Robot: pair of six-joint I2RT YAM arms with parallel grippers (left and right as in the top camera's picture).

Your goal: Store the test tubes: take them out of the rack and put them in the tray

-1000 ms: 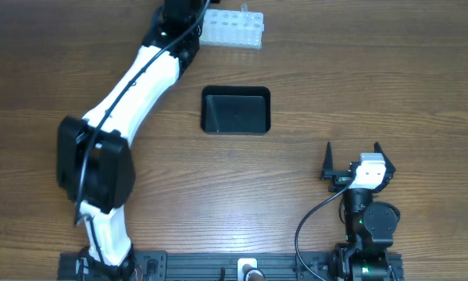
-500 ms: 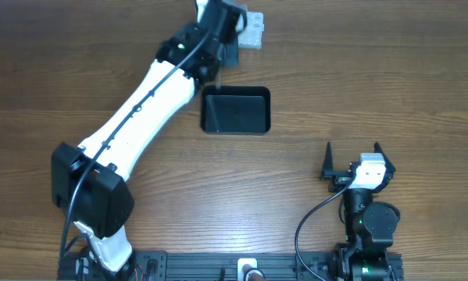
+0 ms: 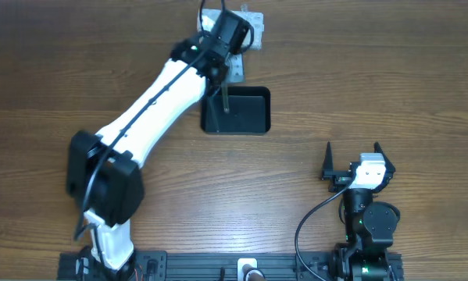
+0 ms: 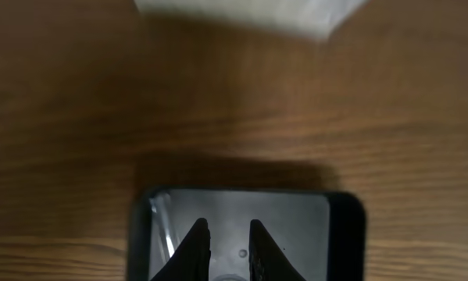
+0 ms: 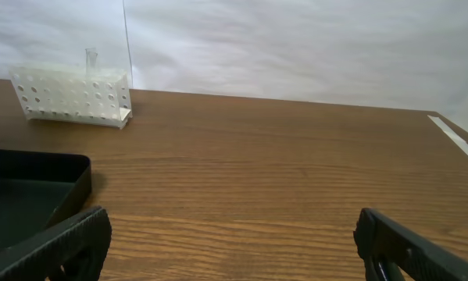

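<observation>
One tube stands upright in the white rack near the black tray.

The white-and-black left arm is stretched diagonally from its base at the lower left, up the table and towards the middle. Its black left gripper is pointed down at a slant. The black right arm is folded over its own base. Its black right gripper is held level, with the fingers spread wide apart.

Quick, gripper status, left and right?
Left gripper: over the tray, holding a clear tube.
Right gripper: open, empty.
</observation>
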